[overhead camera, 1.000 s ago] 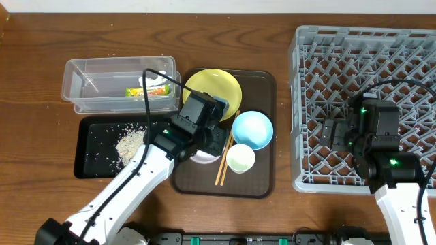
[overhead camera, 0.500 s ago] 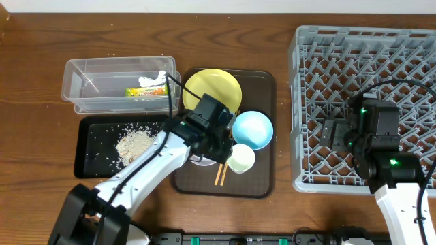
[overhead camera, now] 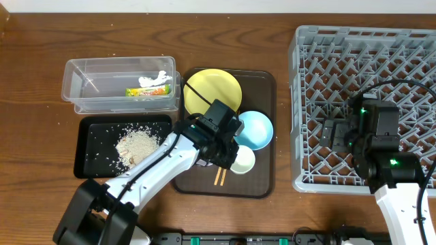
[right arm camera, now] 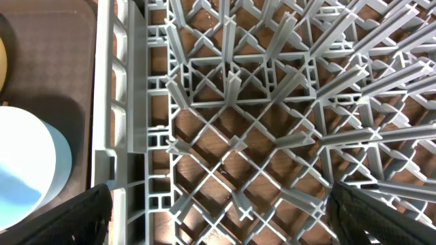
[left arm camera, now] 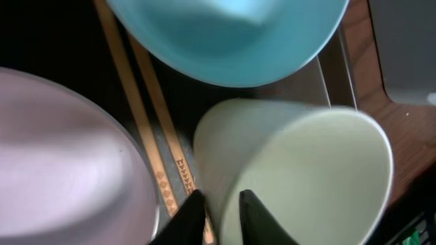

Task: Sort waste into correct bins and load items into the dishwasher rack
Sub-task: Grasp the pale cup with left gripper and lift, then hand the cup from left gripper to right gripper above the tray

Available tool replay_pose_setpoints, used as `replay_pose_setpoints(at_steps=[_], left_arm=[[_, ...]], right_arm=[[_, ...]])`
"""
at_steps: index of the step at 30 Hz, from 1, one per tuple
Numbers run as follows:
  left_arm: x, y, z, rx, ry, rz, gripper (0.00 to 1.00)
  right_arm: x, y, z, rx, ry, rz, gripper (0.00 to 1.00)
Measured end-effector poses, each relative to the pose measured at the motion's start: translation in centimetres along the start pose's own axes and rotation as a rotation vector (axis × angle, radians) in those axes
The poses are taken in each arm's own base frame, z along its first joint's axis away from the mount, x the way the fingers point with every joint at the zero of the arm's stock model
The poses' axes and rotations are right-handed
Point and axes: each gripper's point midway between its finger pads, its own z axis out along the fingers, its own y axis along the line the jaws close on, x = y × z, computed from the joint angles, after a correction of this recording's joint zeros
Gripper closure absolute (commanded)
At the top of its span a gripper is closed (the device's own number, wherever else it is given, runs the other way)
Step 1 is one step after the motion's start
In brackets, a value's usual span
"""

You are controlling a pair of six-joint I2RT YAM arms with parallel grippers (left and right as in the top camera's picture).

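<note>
The left gripper (left arm camera: 221,216) had its two dark fingers straddling the near wall of the small white cup (left arm camera: 306,177), one outside the rim and one inside. The gap was narrow, and it was unclear whether they were pinching yet. The cup was round, so its wall gave the only grip line, directly ahead of the fingers.

Just left of the cup lay the two chopsticks (left arm camera: 146,129), running lengthwise past it. Beyond them sat the white bowl (left arm camera: 61,156), and the light blue bowl (left arm camera: 225,34) was just behind the cup.

Only the left wrist view showed this straddle. Overhead, the left arm (overhead camera: 170,156) hid it. That view showed the dishwasher rack (overhead camera: 381,41) well right of the cup. The right gripper (right arm camera: 235,221) hovered there with its fingers spread wide, holding nothing.
</note>
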Motion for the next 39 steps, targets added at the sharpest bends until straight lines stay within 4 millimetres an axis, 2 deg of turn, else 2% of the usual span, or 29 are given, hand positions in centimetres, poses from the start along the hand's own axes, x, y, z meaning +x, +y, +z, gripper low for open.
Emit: replay_pose_setpoints(at_steps=[5, 8, 11, 14, 18, 20, 22, 25, 29, 34, 39], left_arm=[[0.1, 0.0, 0.0, -0.001, 0.005, 0.000, 0.94], [1.0, 0.4, -0.2, -0.011, 0.037, -0.019, 0.94], [0.8, 1.0, -1.4, -0.016, 0.023, -0.049, 0.94], [-2.2, 1.8, -4.7, -0.006, -0.116, -0.095, 0.94], [-8.1, 2.7, -10.3, 0.094, -0.398, -0.166, 0.94], [-10.6, 3.1, -12.7, 0.183, -0.513, -0.204, 0.94], [-12.4, 3.4, -14.0, 0.280, -0.575, -0.251, 0.94], [-14.2, 2.9, -14.6, 0.440, -0.590, -0.304, 0.94], [-15.4, 1.3, -13.5, 0.689, -0.494, -0.372, 0.94], [-15.6, -0.2, -12.3, 0.885, -0.349, -0.431, 0.94], [-14.7, -1.8, -12.4, 0.979, -0.233, -0.458, 0.94]], right_arm=[[0.0, 0.0, 0.0, 0.000, 0.001, 0.000, 0.01], [0.0, 0.0, 0.0, 0.000, 0.000, 0.000, 0.01], [-0.6, 0.1, 0.0, -0.003, -0.024, 0.002, 0.01], [-2.1, 0.3, -0.1, -0.011, -0.086, 0.007, 0.01], [-4.1, 1.0, -0.4, -0.048, -0.167, 0.011, 0.01], [-4.8, 2.1, -0.6, -0.112, -0.195, 0.006, 0.01], [-5.0, 3.8, -0.9, -0.214, -0.202, -0.017, 0.01], [-4.7, 6.5, -1.6, -0.369, -0.195, -0.079, 0.01], [-3.4, 10.8, -2.8, -0.637, -0.165, -0.207, 0.01], [-2.2, 14.5, -3.5, -0.875, -0.141, -0.318, 0.01], [-3.1, 16.7, -3.0, -0.994, -0.201, -0.391, 0.01]])
